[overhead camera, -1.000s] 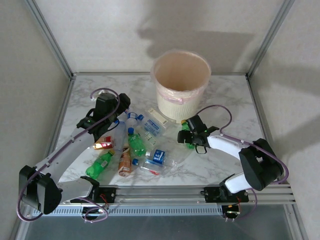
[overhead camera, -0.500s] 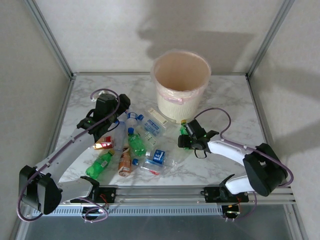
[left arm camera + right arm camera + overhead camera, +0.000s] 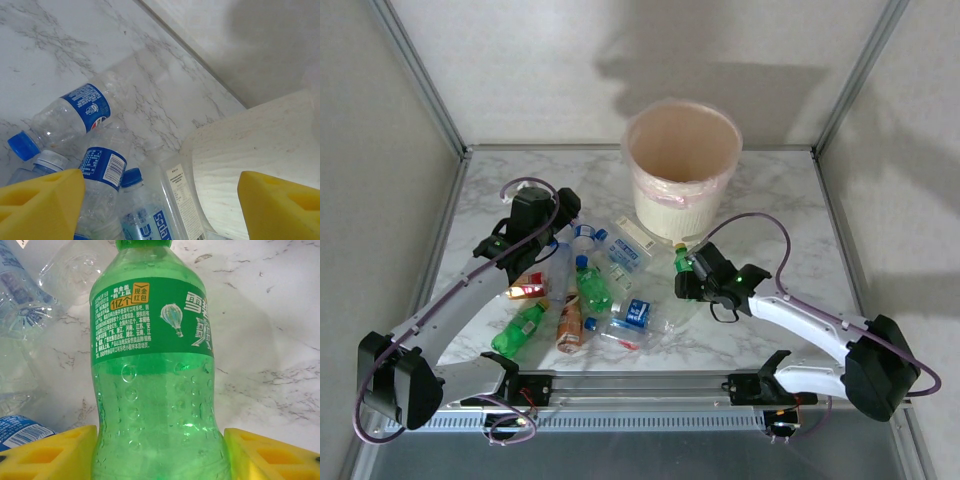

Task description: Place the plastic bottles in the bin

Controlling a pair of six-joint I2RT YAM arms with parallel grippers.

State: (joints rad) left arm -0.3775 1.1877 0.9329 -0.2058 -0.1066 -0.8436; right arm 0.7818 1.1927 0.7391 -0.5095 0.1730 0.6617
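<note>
The green bottle [image 3: 152, 390] is clamped between the yellow fingers [image 3: 50, 452] of the right gripper [image 3: 160, 440], its lower body pressed by a pad on each side and its label and green cap pointing away from the fingertips. Compared with a second ago, the right arm's elbow has been swung outward and toward the near edge of the marble tabletop [image 3: 790, 215]. The gripper itself has been shifted slightly to the left with the bottle, whose cap is now seen just beyond the fingers on the side of the bin [image 3: 670, 205]. Whether the bottle has been raised off the marble cannot be told. The left gripper [image 3: 160, 182] has not been moved over the same interval: its pads are held wide apart, gripping nothing. Clear bottles [image 3: 82, 107] with blue caps and blue labels lie between and just ahead of its fingertips, and the bin's pale wall lies ahead of its right-hand pad. The remaining bottles are left lying in a loose heap between the two grippers.
</note>
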